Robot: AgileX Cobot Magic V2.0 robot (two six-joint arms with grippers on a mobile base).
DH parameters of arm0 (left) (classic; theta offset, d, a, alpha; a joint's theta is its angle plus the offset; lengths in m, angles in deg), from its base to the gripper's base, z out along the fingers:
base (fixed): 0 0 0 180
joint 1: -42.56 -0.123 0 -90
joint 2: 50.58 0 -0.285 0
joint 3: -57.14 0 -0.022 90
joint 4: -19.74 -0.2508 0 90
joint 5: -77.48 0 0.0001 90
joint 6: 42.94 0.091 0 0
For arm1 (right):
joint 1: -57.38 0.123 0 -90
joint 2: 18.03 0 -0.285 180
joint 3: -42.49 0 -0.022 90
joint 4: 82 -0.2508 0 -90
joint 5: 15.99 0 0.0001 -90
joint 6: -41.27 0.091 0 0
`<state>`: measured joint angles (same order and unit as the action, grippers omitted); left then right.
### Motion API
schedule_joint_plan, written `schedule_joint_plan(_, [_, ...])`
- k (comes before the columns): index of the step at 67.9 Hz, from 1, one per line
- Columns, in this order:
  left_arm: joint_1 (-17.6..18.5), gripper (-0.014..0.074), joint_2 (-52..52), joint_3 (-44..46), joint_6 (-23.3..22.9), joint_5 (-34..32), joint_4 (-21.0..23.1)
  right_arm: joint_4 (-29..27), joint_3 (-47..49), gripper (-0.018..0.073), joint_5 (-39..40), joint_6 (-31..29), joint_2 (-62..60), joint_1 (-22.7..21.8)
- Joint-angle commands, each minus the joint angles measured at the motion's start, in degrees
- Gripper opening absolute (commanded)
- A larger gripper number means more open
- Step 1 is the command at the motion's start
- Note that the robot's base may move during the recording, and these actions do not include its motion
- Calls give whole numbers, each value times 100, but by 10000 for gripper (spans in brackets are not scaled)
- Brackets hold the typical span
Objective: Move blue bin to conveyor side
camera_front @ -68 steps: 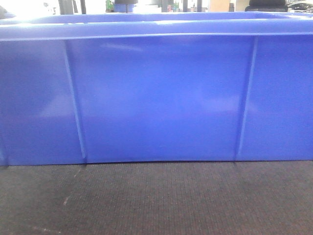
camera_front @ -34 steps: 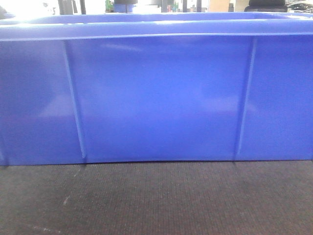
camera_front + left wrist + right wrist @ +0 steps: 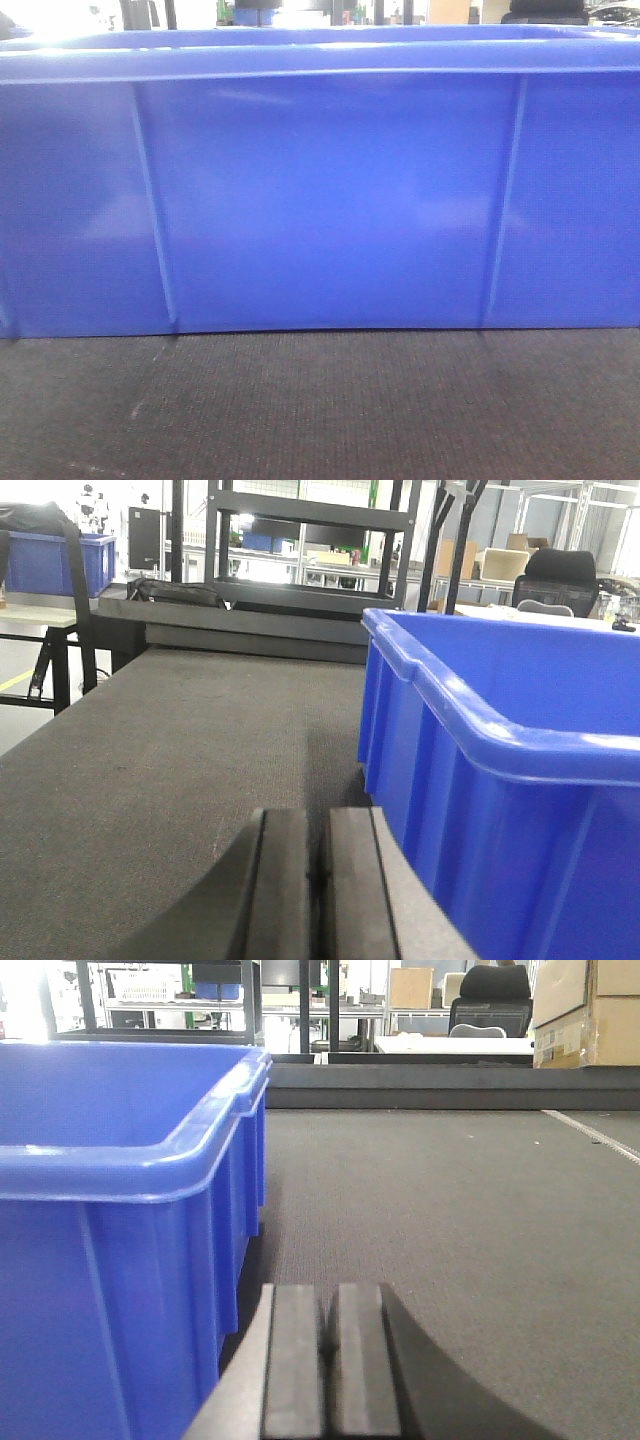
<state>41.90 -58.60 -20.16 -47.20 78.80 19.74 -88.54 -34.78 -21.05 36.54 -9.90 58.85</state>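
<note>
Blue bin (image 3: 500,740) sits on the conveyor (image 3: 190,750), flanked by both arms. Left claw (image 3: 318,880) pads pressed together, empty, bin wall just to its right. Right claw (image 3: 328,1360) likewise together, bin just to its left. Closed pads low beside the walls suit pushing, likely not gripping.

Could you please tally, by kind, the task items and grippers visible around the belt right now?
Blue bin: 1
Conveyor: 1
Grippers, both with jaws closed on nothing: 2, the left gripper and the right gripper
Total: 4
</note>
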Motion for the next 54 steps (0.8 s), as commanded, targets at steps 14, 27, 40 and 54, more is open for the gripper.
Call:
schedule_joint_plan(14, [-37,-8,24,8,18,-97,0,66,6,-69,84,-24,-35,-37])
schedule_joint_plan(27, [-37,-8,24,8,18,-97,0,66,6,-69,84,-24,-35,-37])
schedule_joint_plan(40, [-37,-8,24,8,18,-97,0,66,6,-69,84,-24,-35,-37])
schedule_joint_plan(54, [-37,-8,24,8,18,-97,0,66,6,-69,84,-24,-35,-37])
